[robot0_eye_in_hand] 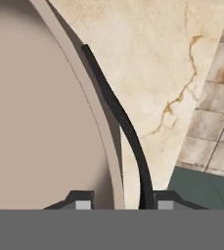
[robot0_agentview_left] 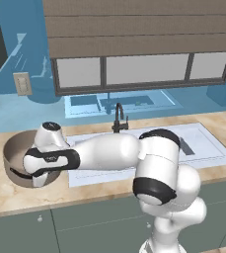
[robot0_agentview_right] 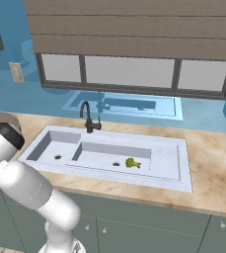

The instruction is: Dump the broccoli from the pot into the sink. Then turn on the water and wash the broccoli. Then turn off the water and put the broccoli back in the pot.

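Note:
The grey-brown pot (robot0_agentview_left: 16,147) stands on the counter left of the sink (robot0_agentview_left: 206,144); my arm reaches over to its near rim. In the hand view my gripper (robot0_eye_in_hand: 123,201) is open around the pot's edge, with the rim and the black side handle (robot0_eye_in_hand: 118,114) between its two tips and the taupe inside (robot0_eye_in_hand: 35,122) to the left. The broccoli (robot0_agentview_right: 132,163) lies in the right basin of the white sink (robot0_agentview_right: 169,148), near that basin's drain. No stream runs from the black faucet (robot0_agentview_right: 88,118).
The marble counter (robot0_eye_in_hand: 152,63) runs around the sink, with green cabinet fronts (robot0_agentview_right: 134,227) below. A window with a blind sits behind the faucet (robot0_agentview_left: 118,118). A wall outlet (robot0_agentview_left: 22,83) is at the back left. Tiled floor (robot0_eye_in_hand: 216,122) shows past the counter edge.

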{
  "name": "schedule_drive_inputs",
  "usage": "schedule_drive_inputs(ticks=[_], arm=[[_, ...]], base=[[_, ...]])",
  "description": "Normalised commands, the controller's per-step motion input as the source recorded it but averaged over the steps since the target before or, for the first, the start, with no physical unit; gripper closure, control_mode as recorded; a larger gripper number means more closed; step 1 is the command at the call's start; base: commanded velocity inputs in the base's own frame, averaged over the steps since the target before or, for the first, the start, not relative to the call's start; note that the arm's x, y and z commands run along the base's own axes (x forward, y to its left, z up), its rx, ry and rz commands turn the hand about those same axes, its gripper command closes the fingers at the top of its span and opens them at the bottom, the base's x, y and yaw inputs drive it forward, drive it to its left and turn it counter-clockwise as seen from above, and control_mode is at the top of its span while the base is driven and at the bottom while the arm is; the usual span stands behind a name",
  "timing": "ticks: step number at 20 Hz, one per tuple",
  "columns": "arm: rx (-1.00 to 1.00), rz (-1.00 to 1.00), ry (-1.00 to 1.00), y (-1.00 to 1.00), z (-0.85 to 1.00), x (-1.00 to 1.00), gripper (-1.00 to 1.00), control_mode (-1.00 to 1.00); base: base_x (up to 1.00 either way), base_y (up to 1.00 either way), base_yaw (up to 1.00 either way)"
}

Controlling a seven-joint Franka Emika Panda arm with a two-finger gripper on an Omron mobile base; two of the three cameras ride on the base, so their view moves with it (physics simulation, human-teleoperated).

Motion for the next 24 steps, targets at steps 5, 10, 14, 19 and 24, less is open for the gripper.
schedule_drive_inputs(ticks=[5,10,14,19,24], arm=[[0.0,-0.05,0.0,0.07,-0.05,0.0,-1.0,-1.0],[0.0,-0.07,0.0,0.0,0.07,-0.01,-1.0,-1.0],[0.0,-0.08,-0.01,0.0,0.38,-0.1,-1.0,-1.0],[-0.01,-0.09,0.0,-0.08,0.54,-0.18,-1.0,-1.0],[0.0,-0.09,-0.01,-0.36,0.62,-0.29,-1.0,-1.0]], base=[[0.0,0.0,0.0],[0.0,0.0,0.0],[0.0,0.0,0.0],[0.0,0.0,0.0],[0.0,0.0,0.0]])
